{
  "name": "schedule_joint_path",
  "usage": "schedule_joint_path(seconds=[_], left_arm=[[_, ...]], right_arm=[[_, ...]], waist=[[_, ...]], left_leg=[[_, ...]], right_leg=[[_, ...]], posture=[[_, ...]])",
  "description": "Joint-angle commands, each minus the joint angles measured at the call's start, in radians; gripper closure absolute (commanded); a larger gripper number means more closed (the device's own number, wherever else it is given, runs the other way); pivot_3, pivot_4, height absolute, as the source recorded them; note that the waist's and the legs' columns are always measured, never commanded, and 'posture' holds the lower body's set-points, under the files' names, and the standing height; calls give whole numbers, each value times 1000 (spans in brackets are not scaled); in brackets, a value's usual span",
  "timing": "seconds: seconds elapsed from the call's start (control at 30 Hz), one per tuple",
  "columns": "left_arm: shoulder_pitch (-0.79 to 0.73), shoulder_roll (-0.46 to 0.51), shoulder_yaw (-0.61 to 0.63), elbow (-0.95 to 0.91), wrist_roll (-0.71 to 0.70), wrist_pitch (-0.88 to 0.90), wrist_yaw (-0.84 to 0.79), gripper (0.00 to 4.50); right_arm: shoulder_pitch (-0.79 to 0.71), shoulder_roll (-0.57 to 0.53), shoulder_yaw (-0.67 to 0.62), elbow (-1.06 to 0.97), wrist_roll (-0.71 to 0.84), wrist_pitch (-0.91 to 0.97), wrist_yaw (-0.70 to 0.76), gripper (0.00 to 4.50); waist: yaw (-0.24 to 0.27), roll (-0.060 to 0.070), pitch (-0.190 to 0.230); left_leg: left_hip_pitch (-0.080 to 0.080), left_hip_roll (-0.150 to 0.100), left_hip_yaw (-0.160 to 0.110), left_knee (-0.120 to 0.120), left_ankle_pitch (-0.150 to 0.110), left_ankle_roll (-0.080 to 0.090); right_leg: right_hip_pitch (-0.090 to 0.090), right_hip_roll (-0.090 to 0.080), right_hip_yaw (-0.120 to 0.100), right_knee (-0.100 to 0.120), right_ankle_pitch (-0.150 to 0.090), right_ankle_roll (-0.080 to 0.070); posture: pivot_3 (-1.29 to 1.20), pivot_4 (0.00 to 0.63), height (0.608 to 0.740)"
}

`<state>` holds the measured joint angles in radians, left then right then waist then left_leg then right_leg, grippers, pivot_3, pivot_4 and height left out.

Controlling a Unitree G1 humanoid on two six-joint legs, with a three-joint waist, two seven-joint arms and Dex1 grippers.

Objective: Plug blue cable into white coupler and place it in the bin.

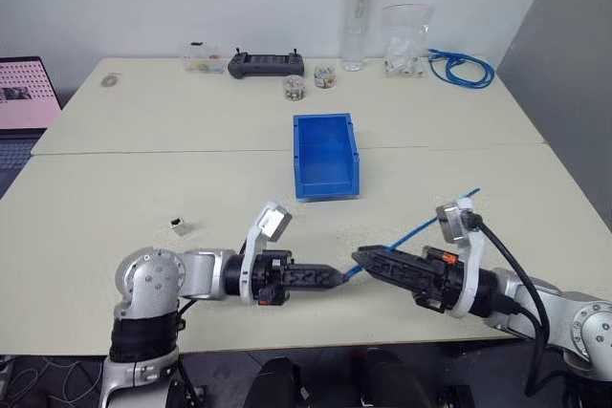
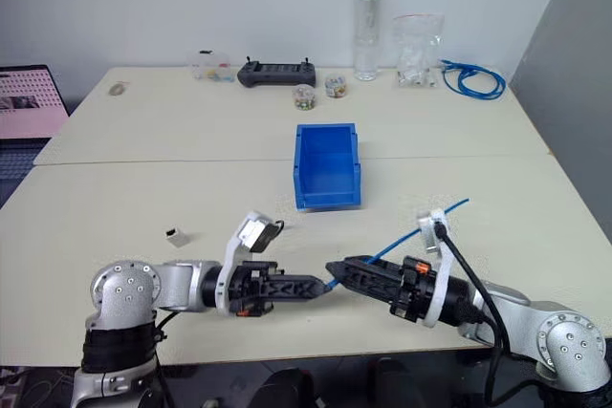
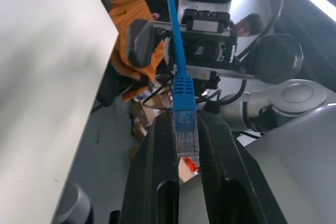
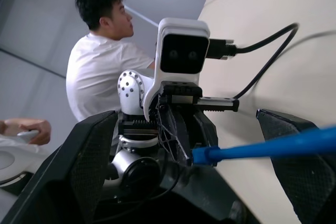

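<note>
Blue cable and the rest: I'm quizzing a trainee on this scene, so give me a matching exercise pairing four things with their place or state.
Things:
1. blue cable
2. white coupler
3. bin
4. right gripper

Places or states:
A. jaws open, cable passing between them
B. lying alone on the table, near the left arm
C. plug end clamped in the left gripper
D. standing mid-table, nothing inside

Pairs: 1-C, 2-B, 3-D, 4-A

Cable (image 1: 413, 230): bright blue. Bin (image 1: 325, 155): bright blue. Coupler (image 1: 179, 226): white, dark grey face. Surface (image 1: 143, 169): pale cream. Bottle (image 1: 359, 16): clear, mint-green cap. Controller (image 1: 266, 65): black.
</note>
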<state>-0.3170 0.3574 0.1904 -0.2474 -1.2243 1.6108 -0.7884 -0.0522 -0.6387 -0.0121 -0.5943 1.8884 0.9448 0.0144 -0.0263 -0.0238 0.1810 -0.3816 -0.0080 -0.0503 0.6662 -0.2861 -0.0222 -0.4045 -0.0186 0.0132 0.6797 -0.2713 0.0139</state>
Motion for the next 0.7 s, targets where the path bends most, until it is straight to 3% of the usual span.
schedule_joint_path(seconds=[0.03,0.33,0.5,0.7], left_arm=[[14,-22,22,-35,-110,4,91,4270],[31,7,-2,-28,-265,-40,225,4270],[37,37,-34,-20,-338,-82,279,4270],[41,84,-86,-16,-423,-146,334,4270]], right_arm=[[-12,-23,38,-39,66,-28,-7,0],[-15,-40,84,-27,71,-54,-2,0],[-12,-38,87,-19,60,-66,3,797],[-4,-47,87,-17,39,-65,17,2259]], waist=[[1,0,0],[0,0,0],[0,0,0],[0,0,0]], left_leg=[[0,0,0,0,0,0],[1,0,0,0,0,0],[0,0,0,0,0,0],[0,0,0,0,0,0]], right_leg=[[0,0,0,0,0,0],[0,1,0,0,0,1],[0,1,0,0,0,1],[0,1,1,0,0,1]], posture=[[0,150,740],[0,150,740],[0,150,740],[0,150,740]])
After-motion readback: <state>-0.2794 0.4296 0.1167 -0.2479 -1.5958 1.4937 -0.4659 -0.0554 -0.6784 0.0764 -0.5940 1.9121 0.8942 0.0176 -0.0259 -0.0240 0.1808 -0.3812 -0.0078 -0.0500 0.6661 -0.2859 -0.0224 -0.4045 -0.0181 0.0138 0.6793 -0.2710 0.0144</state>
